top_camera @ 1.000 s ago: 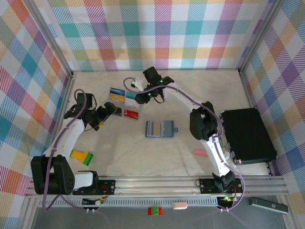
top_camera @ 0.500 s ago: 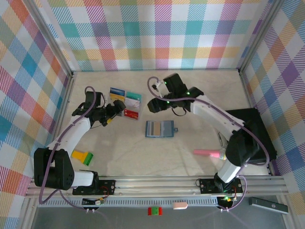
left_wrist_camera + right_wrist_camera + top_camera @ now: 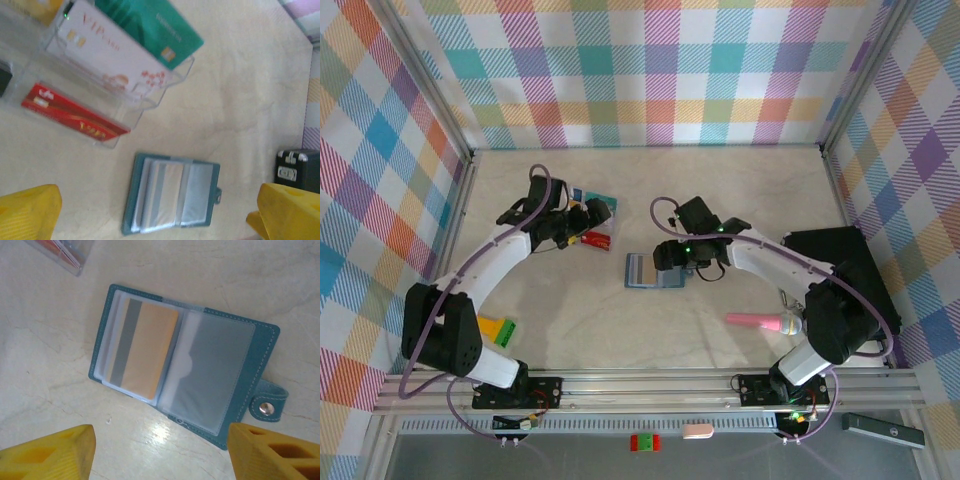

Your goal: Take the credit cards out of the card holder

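The card holder [image 3: 655,271] lies open on the table, teal with clear sleeves. Its left sleeve holds an orange-yellow credit card [image 3: 142,352] with a grey stripe, and its snap tab [image 3: 267,407] points right. My right gripper [image 3: 162,455] hovers well above the holder, open, with nothing between its yellow fingertips [image 3: 50,455]. My left gripper [image 3: 160,215] is open and empty, beside the clear card stand [image 3: 150,95] and looking down at the holder [image 3: 172,200]. A teal card [image 3: 150,25], a white card [image 3: 110,50] and a red card [image 3: 75,117] stand in the stand.
A black box [image 3: 840,285] lies at the right wall. A pink object [image 3: 755,322] rests near the right arm's base. Yellow and green blocks [image 3: 492,328] sit at the front left. The card stand [image 3: 592,215] is behind and left of the holder.
My right gripper has swung from the card stand down to the holder, and its jaws have opened. My left gripper has moved back and right, up to the stand.
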